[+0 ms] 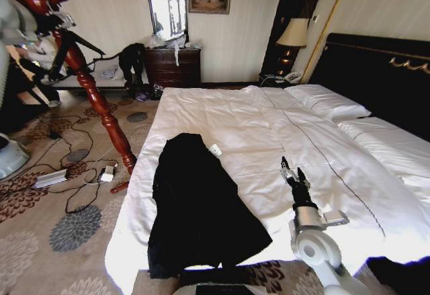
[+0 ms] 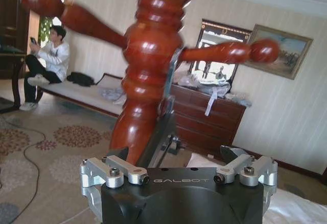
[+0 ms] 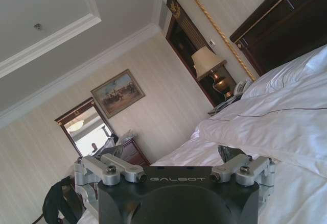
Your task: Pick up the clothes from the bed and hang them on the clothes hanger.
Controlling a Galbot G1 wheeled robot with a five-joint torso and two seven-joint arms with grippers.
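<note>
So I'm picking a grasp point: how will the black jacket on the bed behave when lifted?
The clothes lie flat and creased on the bed, so they will probably sag and drape from any single grip. The faint sheen hints at slippery fabric. Being large, the hem may drag across the duvet.

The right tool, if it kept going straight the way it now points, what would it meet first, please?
The right tool points across the bed, low over the white duvet. Its line looks free at first; it would probably clear the duvet and meet the far wall, though depth is unclear.
</note>
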